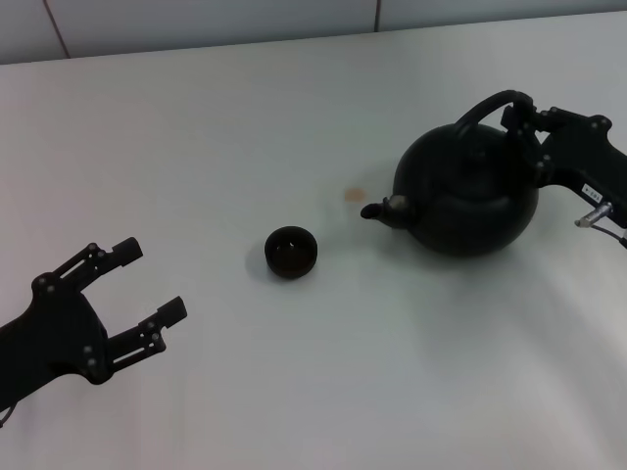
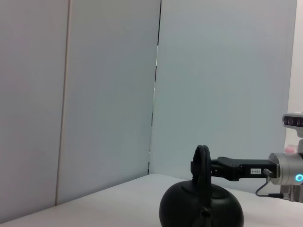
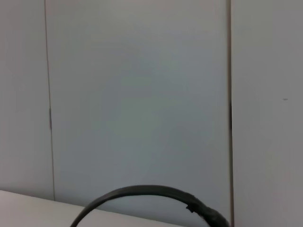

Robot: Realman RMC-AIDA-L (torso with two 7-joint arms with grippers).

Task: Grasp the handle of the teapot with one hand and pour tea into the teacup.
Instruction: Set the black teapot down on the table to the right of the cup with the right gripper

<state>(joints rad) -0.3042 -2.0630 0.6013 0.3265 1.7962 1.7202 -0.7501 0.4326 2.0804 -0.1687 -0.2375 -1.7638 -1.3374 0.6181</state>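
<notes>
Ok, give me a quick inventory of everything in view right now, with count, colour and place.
teapot: one, matte black, on the table toward the robot's right, spout aimed at the teacup.
handle: one, black arch over the teapot's top.
teacup: one, dark brown-black, near the middle, apart from the spout.
stain: one small tan spot, between teacup and teapot.
table: one, white.
wall panels: pale grey, behind the table.
left gripper: black, open, idle at near left.
right gripper: black, at the handle's right end.

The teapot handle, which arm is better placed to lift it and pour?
Right. The right claw is already at the handle of the teapot, whose spout faces the teacup. The left claw sits open, far off.
</notes>
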